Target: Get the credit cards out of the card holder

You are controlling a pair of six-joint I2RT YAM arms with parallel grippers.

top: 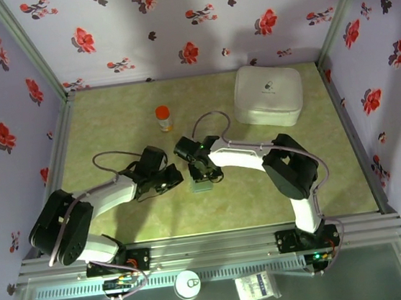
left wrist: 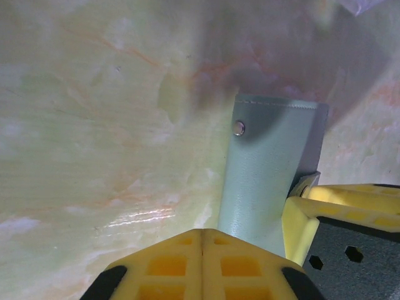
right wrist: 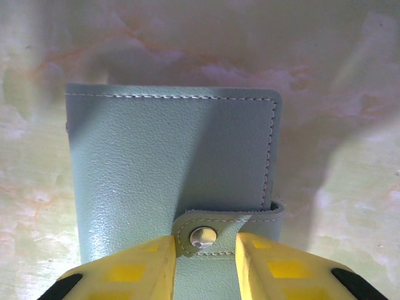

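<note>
The card holder [right wrist: 169, 156] lies snapped shut in the middle of the table [top: 264, 200], between my hands. My left gripper [left wrist: 201, 236] is squeezed shut by its left side. My right gripper [right wrist: 205, 250] sits around the snap strap [right wrist: 253, 219]; I cannot tell if it pinches. If I pull, it may slip, or the whole holder may lift.

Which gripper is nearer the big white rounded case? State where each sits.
Right. The right gripper sits left of and nearer the bases than the big white rounded case; the left gripper lies farther left.
</note>
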